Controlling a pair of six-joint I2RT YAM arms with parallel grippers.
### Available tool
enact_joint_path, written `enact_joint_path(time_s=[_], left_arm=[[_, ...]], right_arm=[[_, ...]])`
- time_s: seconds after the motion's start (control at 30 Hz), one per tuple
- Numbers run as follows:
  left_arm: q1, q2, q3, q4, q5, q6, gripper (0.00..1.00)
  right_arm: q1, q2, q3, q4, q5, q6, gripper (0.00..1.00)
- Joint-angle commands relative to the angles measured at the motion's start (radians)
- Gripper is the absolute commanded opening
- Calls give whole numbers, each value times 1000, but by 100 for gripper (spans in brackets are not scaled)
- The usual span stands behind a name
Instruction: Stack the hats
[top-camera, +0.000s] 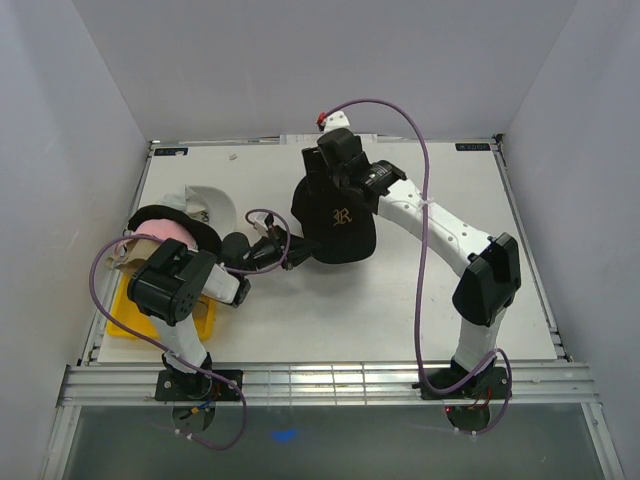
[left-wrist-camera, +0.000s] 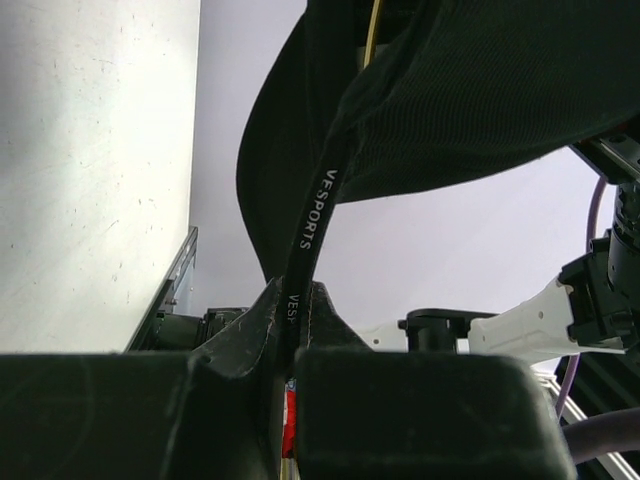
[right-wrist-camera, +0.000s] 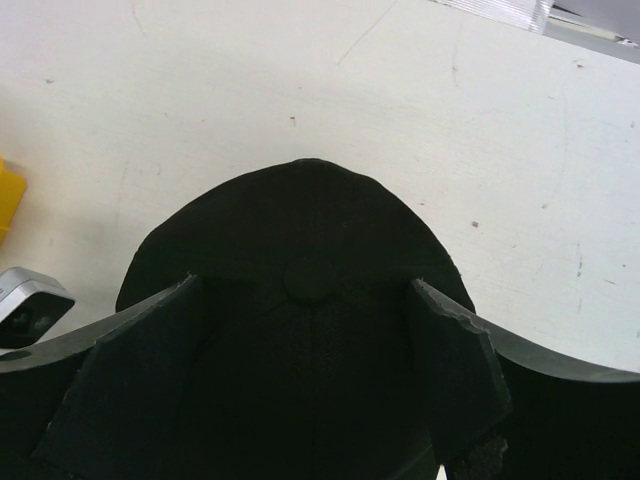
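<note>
A black hat with a gold monogram (top-camera: 338, 228) is held up over the middle of the table. My left gripper (top-camera: 288, 246) is shut on its inner band, printed with white letters (left-wrist-camera: 310, 225), at the hat's left edge (left-wrist-camera: 480, 90). My right gripper (top-camera: 336, 178) stands open over the crown, one finger (right-wrist-camera: 135, 385) on each side of the top button (right-wrist-camera: 315, 275). At the far left lies a heap of other hats, with a pink one (top-camera: 165, 232) on top and a white one (top-camera: 213, 203) behind it.
A yellow tray (top-camera: 125, 318) lies at the front left, partly under my left arm (top-camera: 175, 285). A purple cable (top-camera: 425, 215) loops over the right arm. White walls close in the table (top-camera: 450, 320) on three sides.
</note>
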Motion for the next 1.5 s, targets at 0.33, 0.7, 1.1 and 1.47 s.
enact_joint_path(time_s=[0.33, 0.7, 1.1, 1.47], left_arm=[[-12, 42, 95, -355, 35, 59, 5], [-101, 100, 211, -441, -8, 91, 10], [-181, 170, 331, -507, -38, 125, 24], [-169, 81, 389, -745, -35, 328, 66]], right_arm=[[10, 56, -100, -259, 234, -42, 86], [-62, -61, -250, -225, 220, -51, 87], [-125, -155, -325, -194, 186, -77, 87], [-136, -153, -311, -194, 165, -54, 88]])
